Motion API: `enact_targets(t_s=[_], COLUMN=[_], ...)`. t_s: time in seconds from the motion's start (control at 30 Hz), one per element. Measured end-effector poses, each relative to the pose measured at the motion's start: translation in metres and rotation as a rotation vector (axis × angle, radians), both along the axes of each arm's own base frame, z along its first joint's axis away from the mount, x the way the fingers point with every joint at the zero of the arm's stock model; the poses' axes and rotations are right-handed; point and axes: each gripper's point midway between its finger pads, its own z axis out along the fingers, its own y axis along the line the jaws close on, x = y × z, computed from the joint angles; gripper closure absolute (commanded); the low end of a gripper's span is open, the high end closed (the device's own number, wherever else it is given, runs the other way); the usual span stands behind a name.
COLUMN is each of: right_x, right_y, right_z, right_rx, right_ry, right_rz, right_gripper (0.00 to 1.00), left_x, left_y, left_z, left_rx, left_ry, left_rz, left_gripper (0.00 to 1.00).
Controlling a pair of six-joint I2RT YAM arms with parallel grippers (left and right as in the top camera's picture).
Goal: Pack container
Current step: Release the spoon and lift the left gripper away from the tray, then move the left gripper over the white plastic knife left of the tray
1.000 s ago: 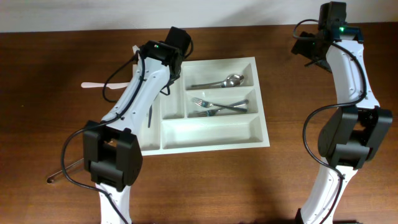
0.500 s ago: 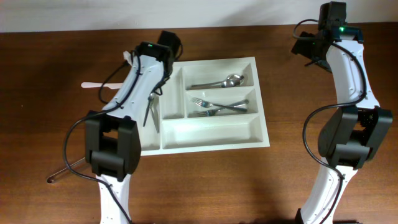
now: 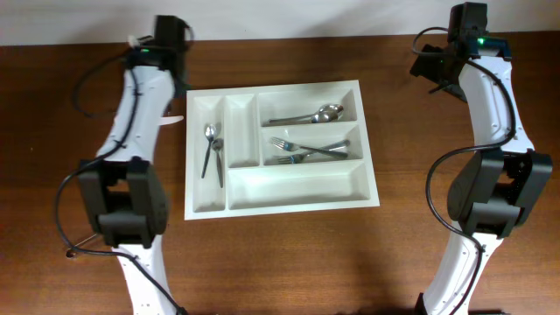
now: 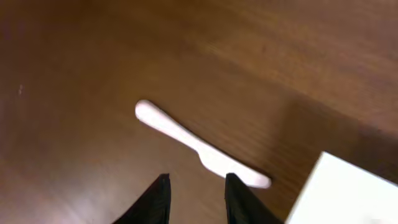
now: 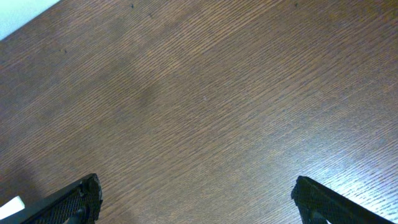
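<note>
Dark wood table (image 3: 350, 254) fills the overhead view. The container (image 3: 297, 185), a white tray w/ five compts, lies flat near centre, a bit toward 9 o'clock, long side running 9 to 3. The two narrow upright compts are on its 9 o'clock side and the three long ones are stacked on the 3 o'clock side. Left arm (image 3: 131, 114) rises along the table's 9 o'clock side and reaches to approx 11 o'clock of the container. Right arm (image 3: 494, 96) stands at the 3 o'clock side, reaching to 1 o'clock, well apart from the container. Right hand (image 5: 196, 186) has fingers spread wide, nothing btwn them, only bare wood below. Left hand (image 4: 197, 186) has fingers a little apart, gripping nothing, above the table just outside the container's corner, which shows at 4 o'clock in the wrist view. A white plastic knife (image 4: 199, 146) lies flat on the wood under that hand, slanting from 10 toward 4 o'clock, near end close to the container's corner; can't tell if it touches. Overhead, only its tip shows, just beside the container's 9 o'clock wall. Forks (image 3: 306, 150) lie crossed in the middle long compt. Two spoons lie overlapped in the 12 o'clock long compt, bowls toward 3 o'clock. Two small spoons (image 3: 213, 149) lie in the outermost narrow compt, bowls toward 12 o'clock, side by side.
</note>
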Motion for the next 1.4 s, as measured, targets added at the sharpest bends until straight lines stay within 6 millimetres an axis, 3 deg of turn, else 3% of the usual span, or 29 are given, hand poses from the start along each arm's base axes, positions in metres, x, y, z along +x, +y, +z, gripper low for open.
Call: enact_targets(t_s=[0.17,0.37,0.47,0.53,0.67,0.93,1.4], right_x=[0.0,0.0,0.0,0.0,0.0,0.0,0.0], right_y=[0.0,0.0,0.0,0.0,0.0,0.0,0.0], right_z=[0.0,0.0,0.0,0.0,0.0,0.0,0.0], right_rx=[0.0,0.0,0.0,0.0,0.0,0.0,0.0], right_ry=[0.0,0.0,0.0,0.0,0.0,0.0,0.0], right_rz=[0.0,0.0,0.0,0.001,0.001,0.001,0.0], right_gripper=[0.01,0.01,0.01,0.01,0.01,0.01,0.01], left_x=[0.004,-0.005,-0.009,-0.01,-0.009,-0.015,-0.012], left_y=[0.033,0.08,0.094,0.097,0.098,0.097,0.095], left_z=[-0.005,-0.007,-0.006,-0.006,-0.021,-0.102,-0.122], left_rx=[-0.066,-0.202,-0.24,-0.251,-0.27,-0.287,-0.303], left_ry=[0.019,-0.089,-0.158,-0.2,-0.238,-0.145,-0.142], left_rz=[-0.067,0.222,0.384,0.476,0.602,0.737,0.764], left_gripper=[0.59,0.59,0.49,0.43,0.42,0.42,0.45])
